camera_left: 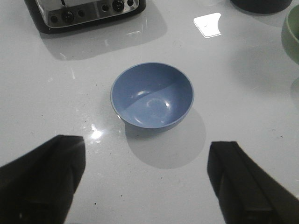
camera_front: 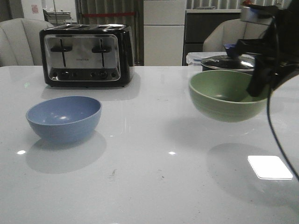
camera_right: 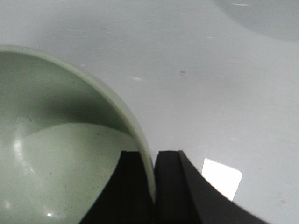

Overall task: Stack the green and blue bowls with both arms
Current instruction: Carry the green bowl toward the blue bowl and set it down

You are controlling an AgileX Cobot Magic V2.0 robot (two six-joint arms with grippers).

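Observation:
The dusty blue bowl (camera_front: 64, 118) stands upright on the white table at the left; in the left wrist view the blue bowl (camera_left: 152, 95) lies ahead of my left gripper (camera_left: 147, 154), which is open and empty, its fingers wide apart above the table, not touching the bowl. The left gripper is out of the front view. My right gripper (camera_front: 258, 86) is shut on the rim of the sage green bowl (camera_front: 227, 94) and holds it above the table at the right. In the right wrist view the gripper (camera_right: 152, 156) pinches the green bowl's (camera_right: 56, 154) wall, one finger inside, one outside.
A chrome and black toaster (camera_front: 86, 55) stands at the back left. A dark lidded saucepan (camera_front: 229, 62) sits behind the green bowl. A thin black cable (camera_front: 275, 135) hangs from the right arm. Chairs and cabinets stand beyond the table's far edge.

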